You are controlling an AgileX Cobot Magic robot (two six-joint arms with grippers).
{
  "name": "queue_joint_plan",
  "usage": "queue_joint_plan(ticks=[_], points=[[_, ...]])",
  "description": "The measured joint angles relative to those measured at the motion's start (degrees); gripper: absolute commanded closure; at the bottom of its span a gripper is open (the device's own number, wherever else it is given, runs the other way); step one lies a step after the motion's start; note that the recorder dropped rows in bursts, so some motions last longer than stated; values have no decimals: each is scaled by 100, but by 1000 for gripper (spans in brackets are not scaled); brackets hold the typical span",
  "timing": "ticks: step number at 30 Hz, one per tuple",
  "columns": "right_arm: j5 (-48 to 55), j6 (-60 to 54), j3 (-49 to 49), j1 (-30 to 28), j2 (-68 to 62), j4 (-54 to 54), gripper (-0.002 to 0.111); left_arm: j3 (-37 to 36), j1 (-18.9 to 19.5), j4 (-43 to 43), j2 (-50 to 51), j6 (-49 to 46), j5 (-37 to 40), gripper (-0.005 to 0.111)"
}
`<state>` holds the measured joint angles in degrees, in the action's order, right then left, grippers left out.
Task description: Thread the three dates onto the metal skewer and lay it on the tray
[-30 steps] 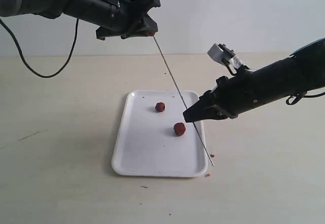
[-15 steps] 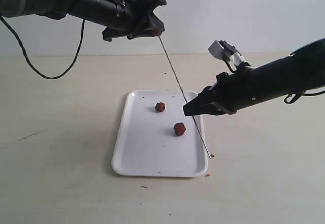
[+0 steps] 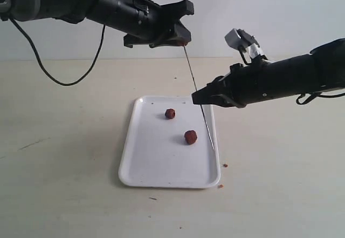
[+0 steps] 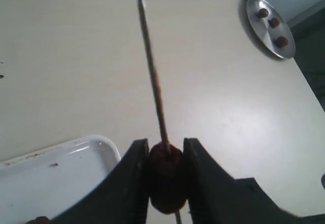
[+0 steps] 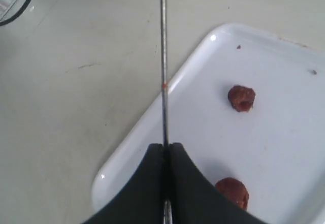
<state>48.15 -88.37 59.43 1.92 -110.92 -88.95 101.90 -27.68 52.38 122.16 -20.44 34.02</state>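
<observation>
Left arm: black and glossy. I reach in from the upper left with it nearly level, high above the pale table (image 3: 64,141).
Left fingers (image 3: 180,37): partly closed, pinching one date between their flat black inner faces.
Held date (image 4: 165,178): dark reddish-brown, wrinkled and oval, squeezed near my fingertips well above the tray. The skewer runs into it. In the left wrist view a short stub of rod shows on its other side.
Metal skewer (image 3: 190,70): a thin, straight grey rod, steeply tilted, with a brownish smear along part of it. Its upper end is well past the held date and its lower end is down by the tray's right rim. I cannot tell whether it touches there.
Tray (image 3: 156,162): white, smooth and rectangular, with rounded corners and a low rim, lying flat on the table.
Two loose dates: small wrinkled lumps lying apart on the tray's right half, one (image 3: 170,113) toward the back and one (image 3: 190,136) nearer the middle, just left of the skewer.
Crumbs (image 3: 225,165): tiny brown specks on the table just off the tray's right front corner.
Right fingers (image 3: 197,99): closed tight on the skewer partway down it, with the rod clamped between the black tips.
Right arm: black, coming in from the right and sloping gently down to the left.
Writing: a white-and-grey block (image 3: 240,37) sits on my right wrist. Any print on it is too small to read.
Round metal plate (image 4: 266,26): shiny and shallow, holding three small dark lumps, far across the table in the left wrist view.
</observation>
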Motion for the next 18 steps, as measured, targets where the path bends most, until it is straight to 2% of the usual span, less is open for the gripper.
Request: queue_joint_plan(ticks=[13, 15, 18], points=[[-155, -824, 14, 0, 0, -997, 108, 0, -282, -228, 0, -166, 19, 82], [-155, -847, 14, 0, 0, -1019, 108, 0, -282, -239, 0, -166, 19, 76], [-166, -847, 14, 0, 0, -1028, 108, 0, -284, -239, 10, -166, 19, 59]])
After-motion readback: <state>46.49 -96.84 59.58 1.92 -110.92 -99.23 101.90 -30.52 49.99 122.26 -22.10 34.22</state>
